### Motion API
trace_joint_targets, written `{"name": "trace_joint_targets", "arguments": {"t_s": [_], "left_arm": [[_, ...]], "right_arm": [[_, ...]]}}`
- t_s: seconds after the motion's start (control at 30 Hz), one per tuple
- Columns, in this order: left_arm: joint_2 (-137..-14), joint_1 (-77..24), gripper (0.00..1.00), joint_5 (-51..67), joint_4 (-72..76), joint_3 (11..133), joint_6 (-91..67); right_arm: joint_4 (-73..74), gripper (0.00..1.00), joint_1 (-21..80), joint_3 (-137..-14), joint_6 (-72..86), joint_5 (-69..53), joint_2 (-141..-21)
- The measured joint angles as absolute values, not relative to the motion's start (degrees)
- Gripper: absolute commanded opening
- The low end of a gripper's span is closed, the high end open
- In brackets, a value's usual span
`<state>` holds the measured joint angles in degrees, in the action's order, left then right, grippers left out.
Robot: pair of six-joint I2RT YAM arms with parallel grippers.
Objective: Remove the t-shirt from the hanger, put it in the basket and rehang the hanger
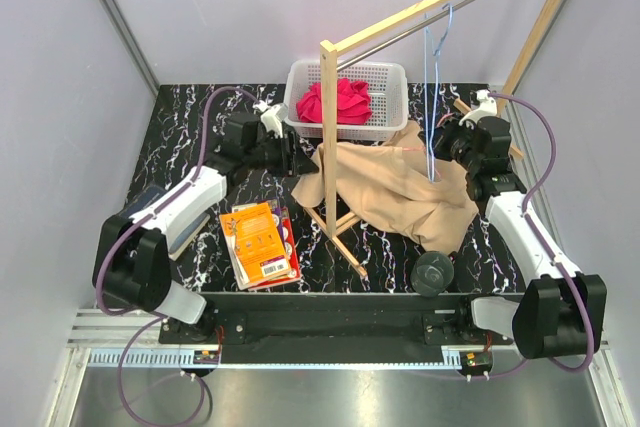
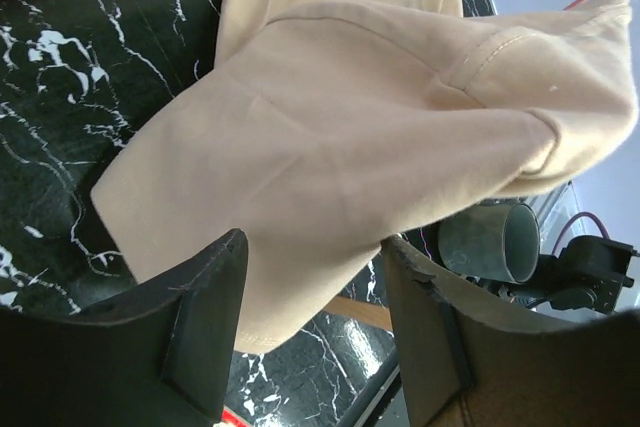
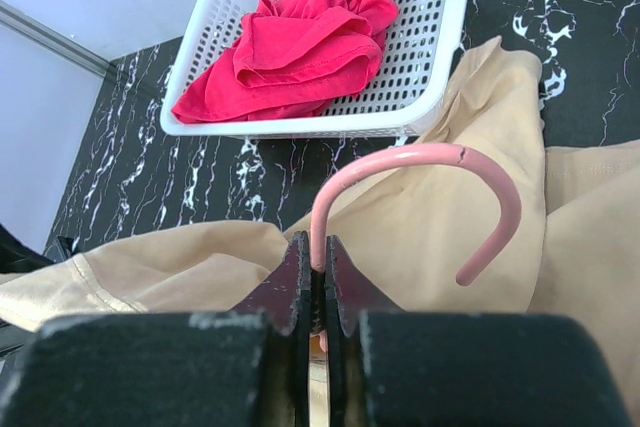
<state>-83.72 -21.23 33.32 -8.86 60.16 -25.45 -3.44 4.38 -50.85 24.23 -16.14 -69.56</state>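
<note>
While the right gripper (image 3: 312, 282) is pinched tight on the stem of the pink round-hooked hanger (image 3: 420, 154), its two fingers nearly meeting around the thin rod, the hook curves up and over to the right above them.

Beige cotton t-shirt (image 1: 395, 192): its upper part is held up on the pink hanger, the rest drapes down onto the black white-veined marble table (image 1: 180, 137), spread from the foot of the pale wooden rack (image 1: 329, 127) across to the right arm. One corner rises toward the right gripper. The hanger body under the cloth is not visible, so I cannot tell how much of it sits inside the shirt.

Left gripper (image 2: 315, 242): fingers about half open, holding nothing. It sits at the left edge of the shirt; a rounded fold of beige cloth fills the view just beyond the fingertips.

Other items:
- white perforated plastic basket (image 3: 437, 47) at the back of the table, touching the shirt's far edge, with a bunched red cloth (image 3: 290, 47) inside
- thin blue wire hanger (image 1: 432, 97) hung on the rack rail
- orange flat book (image 1: 262, 242) near the left arm
- dark round cylinder (image 1: 433, 272) by the shirt's near hem
</note>
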Motion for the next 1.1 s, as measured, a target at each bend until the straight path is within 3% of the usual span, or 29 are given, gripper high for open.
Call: {"name": "trace_joint_targets", "arguments": {"t_s": [0.1, 0.2, 0.23, 0.33, 0.4, 0.67, 1.1], "left_arm": [[-85.3, -22.3, 0.56, 33.3, -9.2, 61.5, -25.5], [-86.0, -23.3, 0.36, 33.4, -9.1, 63.1, -25.5], [-86.1, -23.6, 0.25, 33.4, -9.0, 63.3, -25.8], [-86.4, -23.8, 0.07, 33.8, -8.8, 64.0, -26.4], [-86.5, -23.8, 0.01, 33.9, -8.7, 64.2, -26.8], [-85.0, -23.8, 0.0, 31.9, -12.7, 68.5, -25.6], [-65.1, -22.5, 0.0, 17.0, -17.5, 71.3, -25.4]], "right_arm": [[-3.3, 0.0, 4.3, -50.9, 24.2, -16.2, -69.3], [-3.2, 0.0, 4.3, -50.9, 24.3, -16.2, -69.1], [-3.2, 0.0, 4.3, -50.9, 24.4, -16.3, -69.1], [-3.1, 0.0, 4.3, -50.9, 24.4, -16.6, -69.1], [-3.1, 0.0, 4.3, -50.9, 24.5, -16.6, -69.1], [-3.1, 0.0, 4.3, -50.6, 24.4, -16.6, -68.4], [-2.7, 0.0, 4.4, -50.4, 24.4, -14.9, -66.6]]}}
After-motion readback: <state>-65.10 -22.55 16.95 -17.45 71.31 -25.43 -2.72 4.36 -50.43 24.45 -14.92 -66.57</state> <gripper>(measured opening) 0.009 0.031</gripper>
